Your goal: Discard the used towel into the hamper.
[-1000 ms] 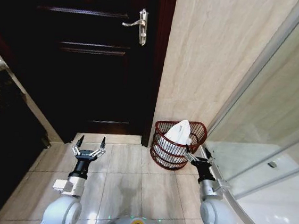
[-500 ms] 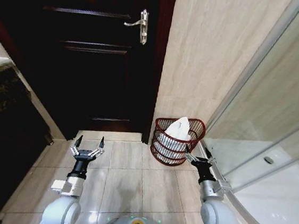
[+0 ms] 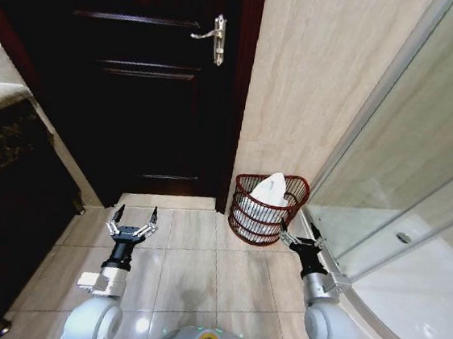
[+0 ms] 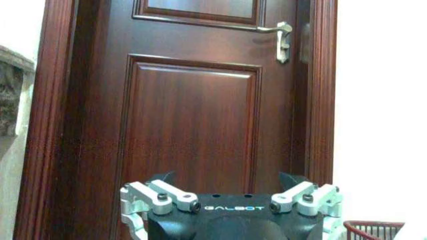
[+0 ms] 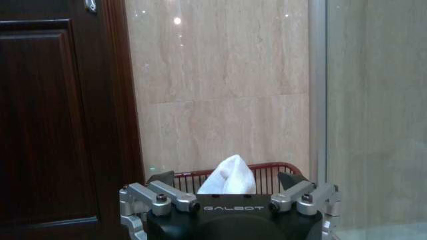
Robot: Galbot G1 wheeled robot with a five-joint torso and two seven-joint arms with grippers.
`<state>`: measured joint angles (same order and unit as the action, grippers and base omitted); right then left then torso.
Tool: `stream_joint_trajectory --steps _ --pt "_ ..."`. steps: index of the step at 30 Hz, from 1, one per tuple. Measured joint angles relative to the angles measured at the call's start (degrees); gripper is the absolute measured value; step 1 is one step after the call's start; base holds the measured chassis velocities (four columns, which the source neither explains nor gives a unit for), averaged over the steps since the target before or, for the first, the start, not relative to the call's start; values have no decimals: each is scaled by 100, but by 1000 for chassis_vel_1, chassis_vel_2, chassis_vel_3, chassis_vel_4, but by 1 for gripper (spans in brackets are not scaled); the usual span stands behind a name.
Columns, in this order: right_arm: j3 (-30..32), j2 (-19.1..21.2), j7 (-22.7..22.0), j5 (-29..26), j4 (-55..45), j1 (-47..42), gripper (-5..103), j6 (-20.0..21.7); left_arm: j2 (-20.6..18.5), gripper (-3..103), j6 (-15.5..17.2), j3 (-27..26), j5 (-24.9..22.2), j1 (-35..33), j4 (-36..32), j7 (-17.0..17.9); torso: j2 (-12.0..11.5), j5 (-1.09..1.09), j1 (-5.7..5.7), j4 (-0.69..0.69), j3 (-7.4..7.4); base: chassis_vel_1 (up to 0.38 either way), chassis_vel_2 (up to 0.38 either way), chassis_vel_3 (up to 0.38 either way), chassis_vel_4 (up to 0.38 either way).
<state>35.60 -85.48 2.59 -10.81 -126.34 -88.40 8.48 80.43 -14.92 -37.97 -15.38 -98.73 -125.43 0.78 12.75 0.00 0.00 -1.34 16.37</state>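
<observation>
The hamper point(image 3: 268, 209) is standing on the tiled floor point(image 3: 191, 271) at the far right, in the corner where the beige wall point(image 3: 325, 83) is meeting the glass shower screen point(image 3: 420, 174), just to the right of the dark wooden door point(image 3: 138, 87). The white towel point(image 3: 269, 192) is already lying inside it, and one peak of the cloth is rising above the rim. In the right wrist view the same white towel point(image 5: 229, 176) is showing in front of the red wire back rim of the hamper point(image 5: 267, 176).

The right claw point(image 3: 299, 238) is hanging just in front of the hamper, on its near right side, close to the wire but, as far as I can tell, not touching it. Its fingers are spread wide and are holding nothing. The left claw point(image 3: 132, 221) is waiting well to the left, low above the floor in front of the door, and its fingers are also spread wide with nothing between them.

Judging from this, the main part of the task is looking finished: the towel is resting in the hamper and neither claw is carrying anything. What is probably remaining is only to take the right arm away from the basket. Part of the towel is standing high, so I cannot say whether it is sitting deep enough.
</observation>
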Motion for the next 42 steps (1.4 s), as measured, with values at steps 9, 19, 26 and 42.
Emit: stream_joint_trajectory --steps 9,19,26,42 --pt "-6 0 5 23 -38 -36 100 11 6 100 -31 0 -11 -7 29 0 1 0 0 0 0 89 -85 -81 94" --pt "-7 -23 15 43 -43 -101 100 -19 7 100 -41 3 -12 -8 37 -3 2 -1 0 1 1 94 -82 -93 93" --pt "-1 -35 17 45 -43 -133 100 -41 12 100 -42 24 6 -7 41 -3 2 0 0 -1 1 82 -83 -80 74" --pt "5 -95 43 142 -72 -214 100 -82 24 100 32 -19 61 -36 22 -28 3 0 -1 0 1 79 -74 -73 73"
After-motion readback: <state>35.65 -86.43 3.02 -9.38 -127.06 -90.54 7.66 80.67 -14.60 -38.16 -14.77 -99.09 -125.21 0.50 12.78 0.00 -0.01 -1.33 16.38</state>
